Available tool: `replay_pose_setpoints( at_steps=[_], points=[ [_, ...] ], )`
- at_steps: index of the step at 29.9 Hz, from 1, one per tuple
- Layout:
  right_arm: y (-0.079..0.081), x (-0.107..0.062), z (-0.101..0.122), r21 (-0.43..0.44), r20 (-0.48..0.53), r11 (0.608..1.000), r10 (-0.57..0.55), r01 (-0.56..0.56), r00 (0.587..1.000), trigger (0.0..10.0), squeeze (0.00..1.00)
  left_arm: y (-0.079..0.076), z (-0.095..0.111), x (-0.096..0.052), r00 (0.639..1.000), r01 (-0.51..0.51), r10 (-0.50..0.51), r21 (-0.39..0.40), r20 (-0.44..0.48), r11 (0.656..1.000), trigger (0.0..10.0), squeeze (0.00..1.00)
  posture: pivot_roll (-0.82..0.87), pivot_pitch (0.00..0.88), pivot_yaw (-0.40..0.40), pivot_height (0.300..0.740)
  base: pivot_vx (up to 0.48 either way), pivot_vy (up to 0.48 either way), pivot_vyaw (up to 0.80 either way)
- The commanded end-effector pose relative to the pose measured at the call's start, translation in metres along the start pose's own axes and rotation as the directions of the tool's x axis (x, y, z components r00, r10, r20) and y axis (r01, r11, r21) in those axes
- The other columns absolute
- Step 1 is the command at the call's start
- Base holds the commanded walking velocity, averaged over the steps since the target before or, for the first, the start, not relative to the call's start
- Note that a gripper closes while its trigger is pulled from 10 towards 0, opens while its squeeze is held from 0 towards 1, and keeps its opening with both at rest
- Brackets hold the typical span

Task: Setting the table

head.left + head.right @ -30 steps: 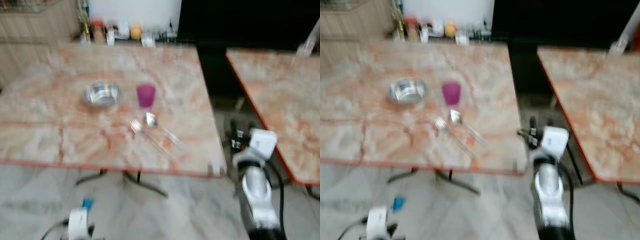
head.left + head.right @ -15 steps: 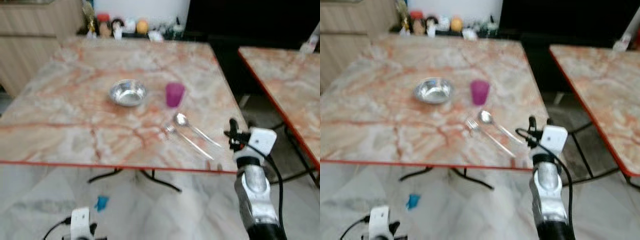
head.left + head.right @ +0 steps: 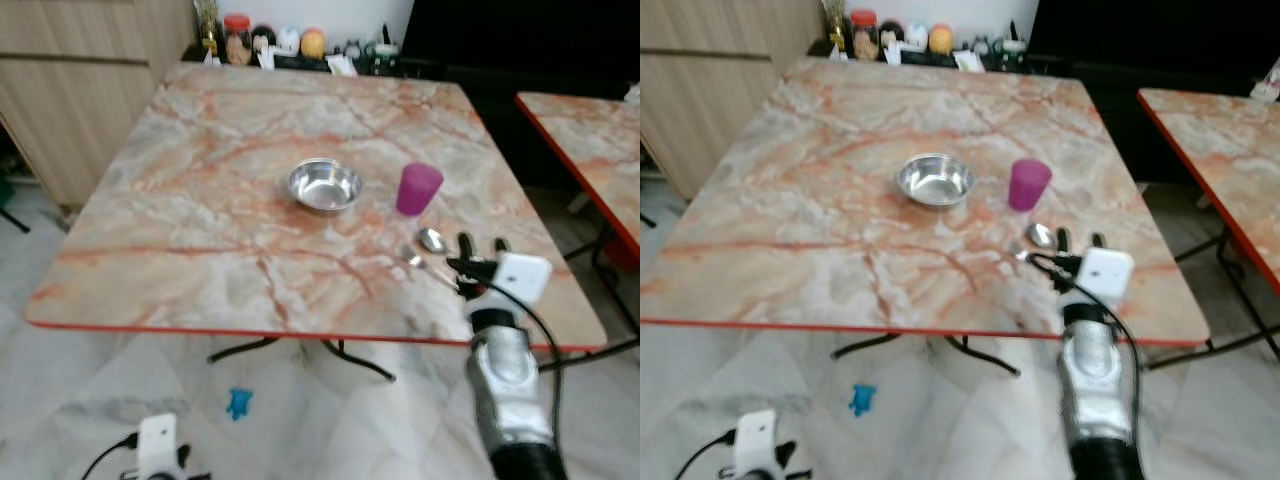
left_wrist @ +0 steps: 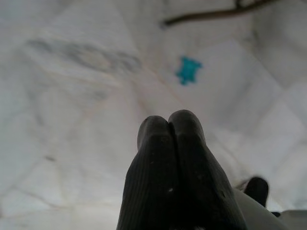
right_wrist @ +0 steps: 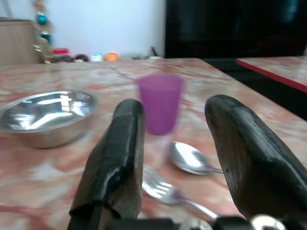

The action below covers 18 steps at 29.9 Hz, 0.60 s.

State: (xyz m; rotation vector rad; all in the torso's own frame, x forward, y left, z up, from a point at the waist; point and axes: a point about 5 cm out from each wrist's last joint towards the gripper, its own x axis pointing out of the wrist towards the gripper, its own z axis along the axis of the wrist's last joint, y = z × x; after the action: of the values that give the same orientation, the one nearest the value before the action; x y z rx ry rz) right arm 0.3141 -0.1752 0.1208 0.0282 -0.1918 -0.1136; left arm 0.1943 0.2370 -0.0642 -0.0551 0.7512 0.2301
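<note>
The right gripper (image 5: 175,143), fingers apart, hovers over the fork (image 5: 165,189) and spoon (image 5: 189,157); reaching carelessly could topple the purple cup (image 3: 418,189). The left gripper (image 4: 169,127) hangs pressed together.

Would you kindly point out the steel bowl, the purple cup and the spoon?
steel bowl (image 3: 324,186), left eye view, inner base.
purple cup (image 3: 417,190), left eye view, side wall.
spoon (image 5: 188,157), right wrist view, its bowl.

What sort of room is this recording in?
Probably a home dining area: a marble-look table with a bowl, cup and spoon, a second table beside it, jars behind.
</note>
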Motion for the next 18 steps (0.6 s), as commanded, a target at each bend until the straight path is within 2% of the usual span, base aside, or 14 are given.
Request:
replay_pose_setpoints(
  at_steps=[1, 18],
  points=[
    [-0.0109, -0.0010, 0.0004, -0.014, -0.003, 1.000, -0.027, 0.027, 1.000, 10.0, 0.00, -0.0062, -0.0145, -0.0033, 0.998, 0.014, -0.014, -0.012, -0.053, 1.000, 10.0, 0.00, 0.11, 0.106, -0.076, 0.740, 0.000, 0.364, 0.00],
    [-0.0106, -0.0026, -0.0011, -0.013, -0.012, 1.000, -0.024, 0.024, 1.000, 10.0, 0.00, -0.0059, -0.0172, -0.0043, 0.998, 0.016, -0.016, -0.012, -0.059, 1.000, 10.0, 0.00, 0.11, 0.108, -0.079, 0.740, 0.000, 0.372, 0.00]
  ],
)
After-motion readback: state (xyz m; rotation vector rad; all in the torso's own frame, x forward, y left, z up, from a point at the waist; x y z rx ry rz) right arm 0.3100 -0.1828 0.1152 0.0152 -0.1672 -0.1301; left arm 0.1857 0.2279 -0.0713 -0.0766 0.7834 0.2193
